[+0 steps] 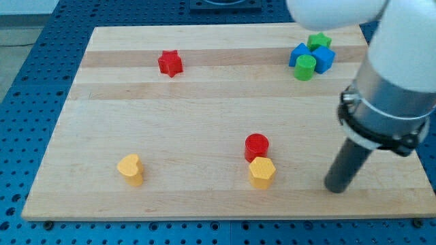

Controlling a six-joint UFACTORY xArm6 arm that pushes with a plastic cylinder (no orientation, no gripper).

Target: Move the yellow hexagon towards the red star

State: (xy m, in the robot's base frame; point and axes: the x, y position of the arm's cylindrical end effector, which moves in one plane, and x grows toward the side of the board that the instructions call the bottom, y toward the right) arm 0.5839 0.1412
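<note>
The yellow hexagon (pixel 261 171) sits near the view's bottom, right of centre, touching the red cylinder (pixel 257 145) just above it. The red star (pixel 170 63) lies far off toward the view's top left. My tip (pixel 334 188) rests on the board to the right of the yellow hexagon, about a hundred pixels away and slightly lower, touching no block.
A yellow heart-shaped block (pixel 130 169) lies at the view's bottom left. A cluster at the top right holds a green star (pixel 318 42), two blue blocks (pixel 298 54) (pixel 324 58) and a green cylinder (pixel 305 67). The arm's white body (pixel 395 75) overhangs the right edge.
</note>
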